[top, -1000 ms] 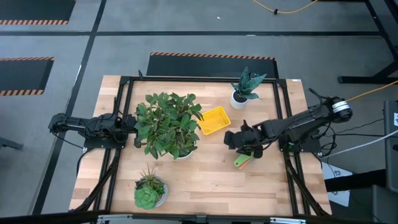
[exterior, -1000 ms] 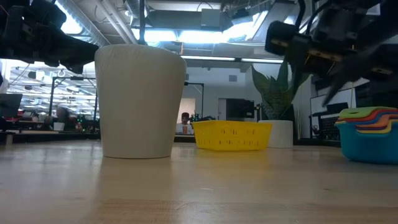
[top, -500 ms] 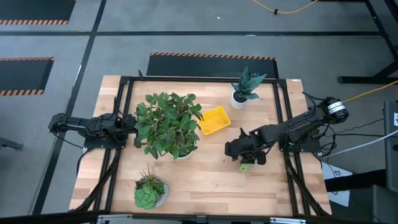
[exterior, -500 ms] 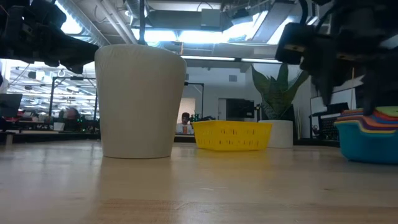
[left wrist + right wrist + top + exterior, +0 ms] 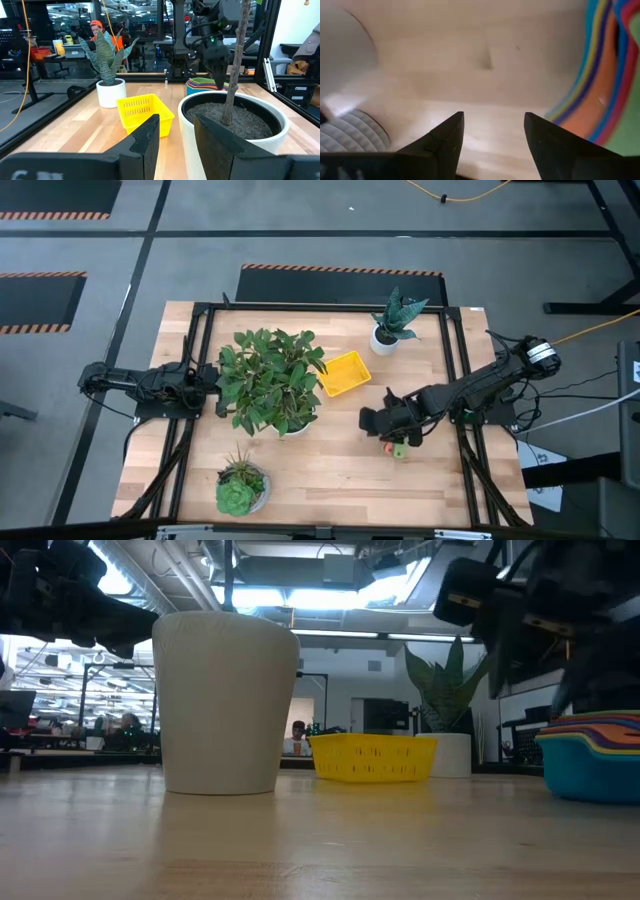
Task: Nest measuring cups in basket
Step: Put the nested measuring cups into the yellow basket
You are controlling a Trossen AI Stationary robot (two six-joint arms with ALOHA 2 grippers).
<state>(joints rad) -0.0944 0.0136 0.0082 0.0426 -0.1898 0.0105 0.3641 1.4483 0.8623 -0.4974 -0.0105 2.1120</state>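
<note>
right gripper (image 5: 378,423): mine, low over the tabletop (image 5: 330,470) at right of centre, just beside the cups. Fingers (image 5: 445,142) spread, bare wood between them, pinching nothing.

left gripper (image 5: 208,376): parked at the left edge, behind the leafy plant (image 5: 268,378). Fingers (image 5: 150,137) apart with a narrow gap, nothing held.

cups (image 5: 592,755): nested in one stack on the tabletop, largest blue one outermost, coloured rims showing above it. From above only a bit of green and orange (image 5: 395,448) shows past my wrist. In the right wrist view the striped rims (image 5: 600,85) sit off to one side of my fingers, not between them.

basket (image 5: 343,373): yellow, on the tabletop farther back and to the left of the cups, between the leafy plant and the small spiky plant (image 5: 392,320). Well apart from the stack. It is empty.

step: reaching for the stack, I judge; grasp not yet made.

next move: shift sideways so one finger goes inside the rim and one outside, or straddle the handles, then close, lift clear, carry far-left to the basket.

risk: stack may slide on the wood if a finger nudges the wall first; the plant's leaves hang close to the basket's left side.
</note>
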